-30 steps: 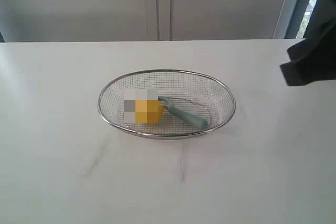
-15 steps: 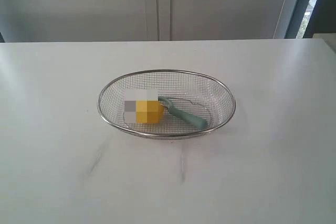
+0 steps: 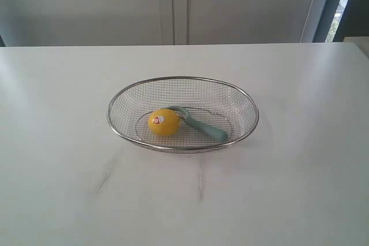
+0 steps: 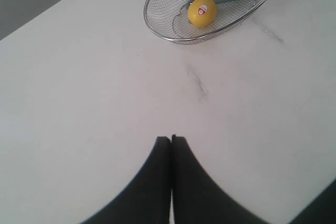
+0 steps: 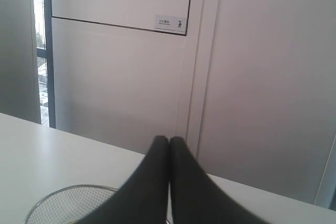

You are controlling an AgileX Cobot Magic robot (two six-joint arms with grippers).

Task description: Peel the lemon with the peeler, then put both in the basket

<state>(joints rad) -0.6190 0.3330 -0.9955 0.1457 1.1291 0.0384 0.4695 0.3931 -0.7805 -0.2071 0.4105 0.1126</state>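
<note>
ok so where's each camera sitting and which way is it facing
Exterior view: off the arms, looking across the white table at the silver wire-mesh basket holding the yellow stickered lemon and blue-grey-handled peeler; no robot part shows.
Left wrist view: on the left arm, angled down over the table toward the basket; shut left claw in front.
Right wrist view: on the right arm, facing roughly level at pale wall panels; shut right claw in front.
Shared: exterior and left wrist views both show lemon and peeler in the basket.

Pictured with the left gripper [image 4: 171, 140] clamped tight, dark fingers meeting tip to tip and slanting downward; with the right gripper [image 5: 168, 140] likewise closed, fingers pressed together, aimed roughly level.
</note>
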